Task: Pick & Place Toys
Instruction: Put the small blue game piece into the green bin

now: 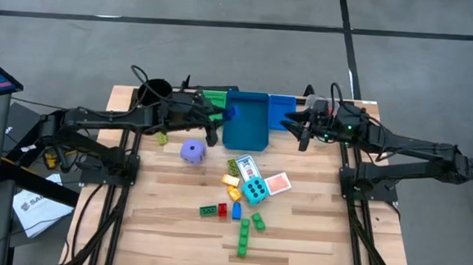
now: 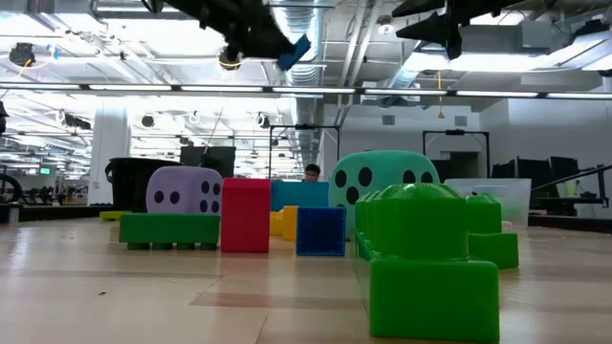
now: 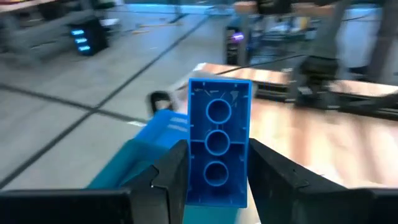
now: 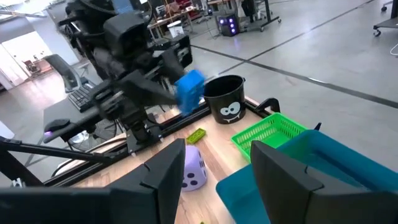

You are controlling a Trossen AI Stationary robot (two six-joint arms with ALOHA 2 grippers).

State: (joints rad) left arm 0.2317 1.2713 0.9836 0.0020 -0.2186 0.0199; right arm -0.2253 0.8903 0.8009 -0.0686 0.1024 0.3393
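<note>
Left gripper [image 3: 214, 180] jaws clamped on a blue brick [image 3: 217, 149], studs-hollow side facing the wrist camera, brick standing up between the fingers [image 3: 171, 177]. Held in the air at the left rim of the blue bin [image 1: 245, 121], over the table's far edge; same brick [image 1: 229, 113] visible in the high view, and raised well above the tabletop in the low view [image 2: 299, 50].

Right gripper [image 4: 211, 165] jaws spread, nothing between them. Hovering at the far right of the table, just right of the blue bin, pointed toward the left arm.

Beside the blue bin: green bin [image 1: 212, 98] on its left, black cup [image 1: 154, 90] further left at the table's far-left corner, with a cartoon face on it in the right wrist view [image 4: 225, 99].

Rest of toys still on the wooden table [image 1: 321, 228]:
- purple die [image 1: 192, 151] left of centre, near the left arm
- small yellow-green brick [image 1: 162, 139] just left of it
- cyan dotted die [image 1: 254, 189] mid-table, touching playing cards [image 1: 276, 183] on its right and another card [image 1: 246, 166] behind it
- yellow brick [image 1: 230, 180] just left of the cyan die
- green brick [image 1: 207, 210], red brick [image 1: 223, 210], small blue brick [image 1: 236, 210] in a row nearer the front
- green bricks [image 1: 245, 236] closest to the front edge, filling the foreground in the low view [image 2: 435, 263]
</note>
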